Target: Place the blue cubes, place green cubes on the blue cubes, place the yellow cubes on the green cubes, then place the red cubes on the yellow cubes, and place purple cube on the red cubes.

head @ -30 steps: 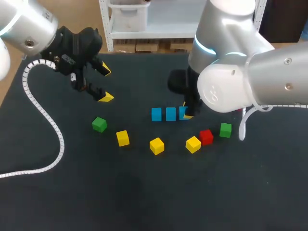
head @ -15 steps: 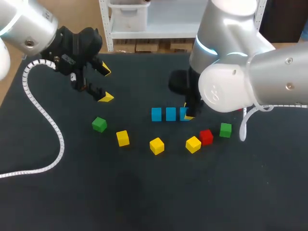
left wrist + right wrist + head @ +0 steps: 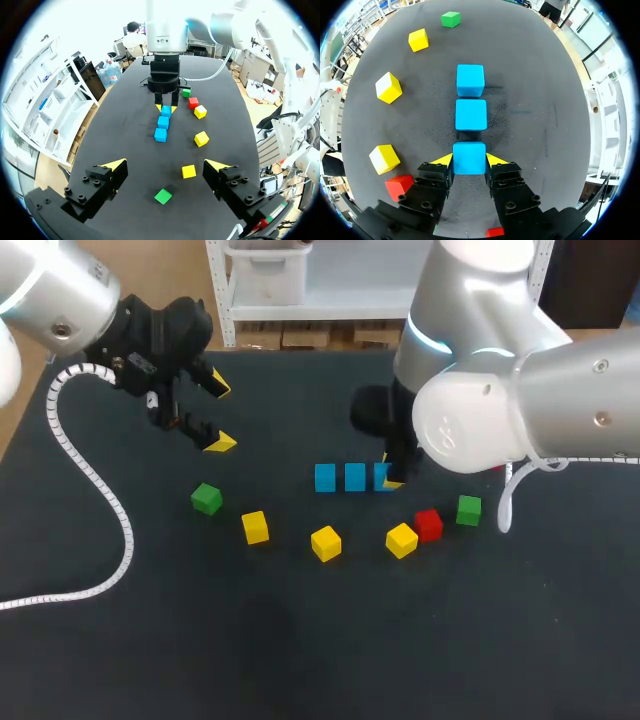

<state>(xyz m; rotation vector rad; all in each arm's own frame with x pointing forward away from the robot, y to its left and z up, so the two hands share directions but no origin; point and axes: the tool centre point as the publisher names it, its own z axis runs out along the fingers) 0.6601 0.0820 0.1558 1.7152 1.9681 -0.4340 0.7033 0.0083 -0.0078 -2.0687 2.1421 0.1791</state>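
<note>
Blue cube [image 3: 469, 158], obscured overhead, sits clamped in right end effector [image 3: 469, 160].

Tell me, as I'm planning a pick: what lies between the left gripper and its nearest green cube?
Nothing: head view shows bare table between left gripper and green cube.

Table top [image 3: 300, 640] is looking matt, dark, finely speckled. The blue cube [image 3: 469, 158] and other cubes [image 3: 326, 542] are showing smooth, low-sheen faces; plastic or painted wood, cannot tell. Shells of left arm [image 3: 60, 300] and right arm [image 3: 500, 410] are gleaming glossy silver. Housings of left gripper [image 3: 166, 163] and right gripper [image 3: 469, 160] are looking matt black, bolted. Coiled cable [image 3: 127, 530] is looking white plastic.
</note>
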